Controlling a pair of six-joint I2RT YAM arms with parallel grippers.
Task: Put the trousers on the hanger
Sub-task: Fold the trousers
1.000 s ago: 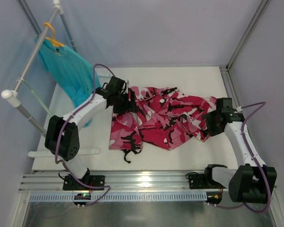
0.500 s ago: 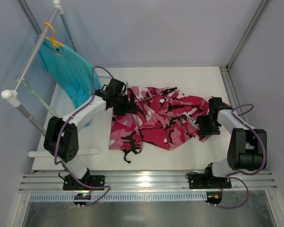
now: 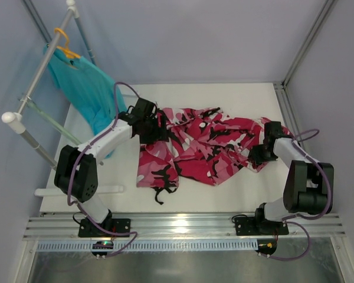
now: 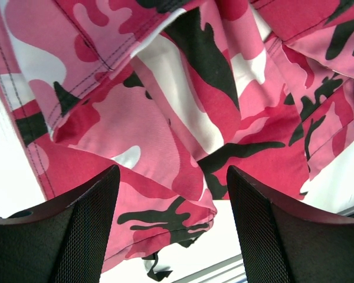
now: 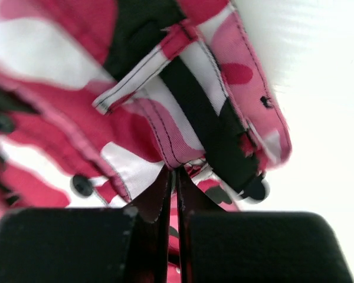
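Trousers (image 3: 206,147) lie crumpled flat on the white table (image 3: 236,100), just right of the white tube rack (image 3: 32,79), well apart from its bar. Mint hanger (image 3: 53,124) hangs low on the rack, beside the teal garment (image 3: 85,88) on its orange hanger (image 3: 64,42).

Left gripper (image 4: 172,194) hovers over the rack-side end of the trousers, jaws wide, nothing between them. Right gripper (image 5: 174,177) is at the end farthest from the rack, jaws pinched together on a thin fold of waistband edge near a belt loop and buttons.

Handling, by my judgement: woven cloth, light, fully limp, not slippery and not fragile. It will sag and drag wherever it is unsupported. Stitched seams and the waistband are the firmest spots, so the left gripper should grab a hem or the waistband, not loose mid-panel cloth.

Room: bare table beyond and in front of the trousers. The strip between the trousers and the rack is tight. The teal garment hangs near the left arm, and a dangling trouser leg could snag on it or on the rack's lower tube. The thin hanger rods likely swing when touched.
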